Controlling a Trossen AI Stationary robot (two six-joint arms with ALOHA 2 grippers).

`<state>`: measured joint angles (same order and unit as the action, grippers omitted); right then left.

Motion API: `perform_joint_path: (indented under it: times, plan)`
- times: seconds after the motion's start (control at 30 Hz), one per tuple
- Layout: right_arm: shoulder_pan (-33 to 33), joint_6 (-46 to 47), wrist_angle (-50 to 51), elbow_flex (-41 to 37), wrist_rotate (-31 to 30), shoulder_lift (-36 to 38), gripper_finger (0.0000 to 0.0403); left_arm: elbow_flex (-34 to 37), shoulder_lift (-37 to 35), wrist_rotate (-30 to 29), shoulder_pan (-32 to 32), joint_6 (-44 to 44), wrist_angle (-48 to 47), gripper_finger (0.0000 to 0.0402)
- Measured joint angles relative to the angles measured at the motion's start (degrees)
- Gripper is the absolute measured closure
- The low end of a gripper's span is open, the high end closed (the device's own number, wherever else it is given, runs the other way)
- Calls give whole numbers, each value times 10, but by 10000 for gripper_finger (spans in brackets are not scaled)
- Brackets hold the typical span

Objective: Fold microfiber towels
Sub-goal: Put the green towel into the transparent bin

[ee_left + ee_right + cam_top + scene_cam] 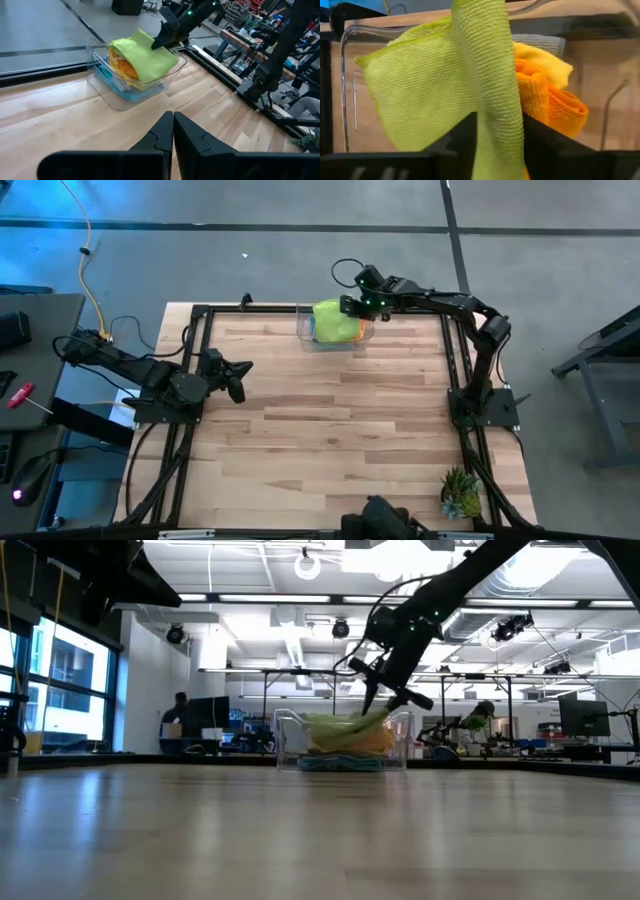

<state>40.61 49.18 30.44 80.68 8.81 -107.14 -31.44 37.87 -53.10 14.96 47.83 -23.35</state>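
The right wrist view shows the right gripper (pixel 497 145) with the lime green towel (pixel 435 85) loose between its fingers above orange (pixel 555 102), yellow (pixel 542 60) and grey (pixel 537 42) towels in the clear bin (pixel 305 330). The left gripper (pixel 238 380), closed and empty, hovers over the tabletop (pixel 330 430).

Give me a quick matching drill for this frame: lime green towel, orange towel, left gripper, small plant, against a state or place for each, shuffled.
Column one:
1. lime green towel
2. orange towel
3. left gripper
4. small plant

Column two:
A. shut, empty, over bare wood at the table's left side
B. loose between the right gripper's fingers, draped over the pile
C. on the table's near right corner
D. bunched in the clear bin, under another cloth

Pairs: 1-B, 2-D, 3-A, 4-C
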Motion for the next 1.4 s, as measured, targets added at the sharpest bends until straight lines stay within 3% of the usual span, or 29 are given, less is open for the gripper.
perform_joint_path:
  times: [0.17,0.3,0.4,0.6,0.77,0.93,1.1,1.4]
  plan:
    - [14,-88,43,45,-1,11,207,0,0,4,0,0,0,398]
    - [13,-230,98,124,-26,16,193,0,0,5,0,0,0,398]
    - [-2,-319,98,160,-27,7,233,0,0,5,0,0,0,398]
    - [-34,-403,111,159,-14,-59,386,0,0,5,0,1,0,398]
    - [-51,-411,76,160,-30,-114,374,0,0,5,0,1,0,398]
    - [-54,-421,55,160,-43,-152,400,0,0,5,0,2,0,398]
    - [-54,-417,50,163,-40,-160,396,0,0,7,0,10,0,398]
    - [-50,-464,150,277,-26,-132,402,0,0,22,0,10,-3,398]
